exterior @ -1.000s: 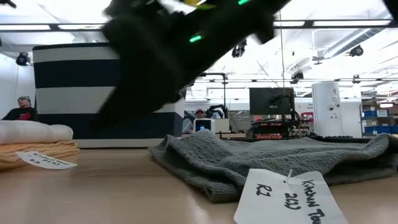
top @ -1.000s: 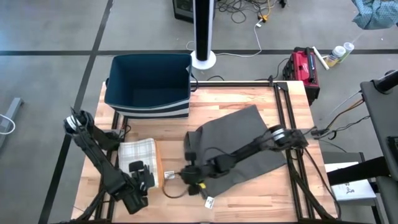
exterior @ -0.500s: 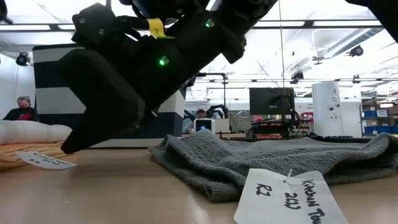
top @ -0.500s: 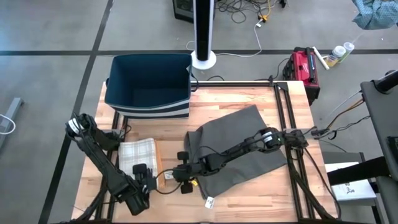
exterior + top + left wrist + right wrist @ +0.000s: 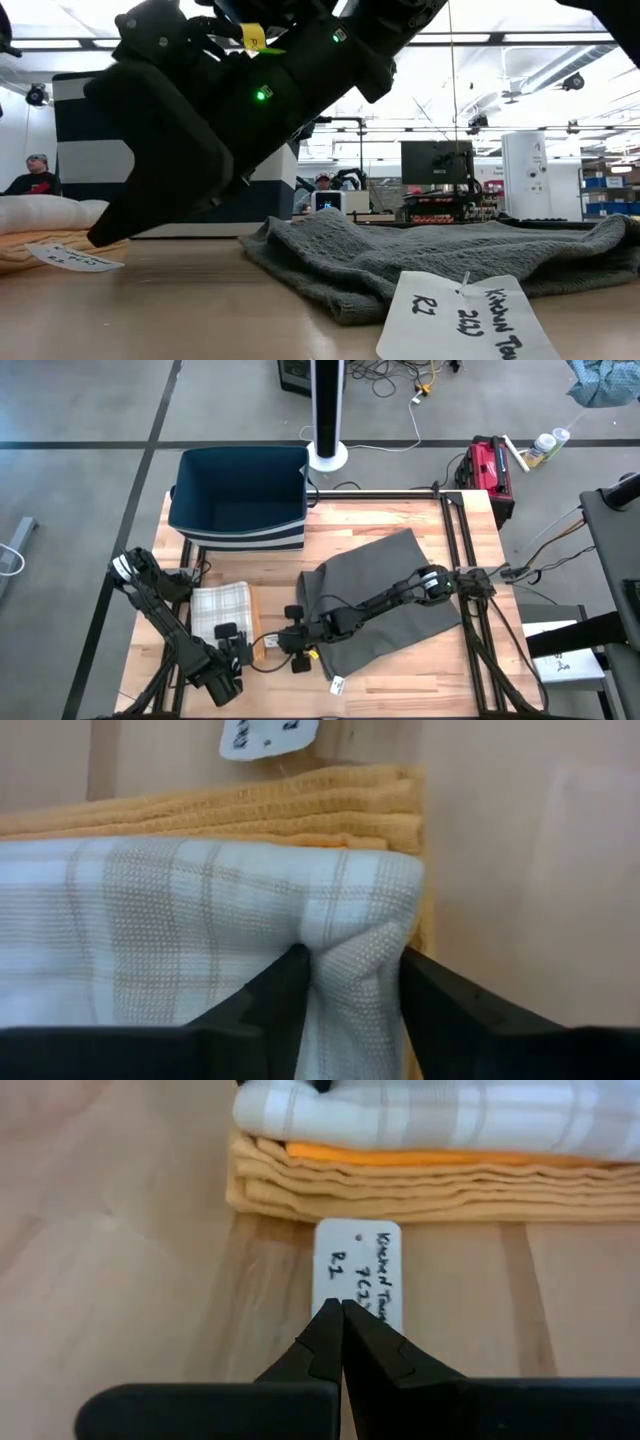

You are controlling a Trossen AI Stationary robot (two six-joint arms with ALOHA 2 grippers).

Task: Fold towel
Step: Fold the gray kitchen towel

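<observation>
The left gripper point(image 5: 345, 995) holds its parted fingers either side of a fold of the white plaid towel point(image 5: 180, 920), which lies atop the folded orange towel point(image 5: 300, 805) beyond its fingertips. The right gripper point(image 5: 342, 1335), fingers pressed together and empty, points at that stack; the grey towel point(image 5: 400, 600) lies crumpled behind it. Farthest off, the navy bin point(image 5: 240, 495) stands open, nothing visible inside.
</observation>
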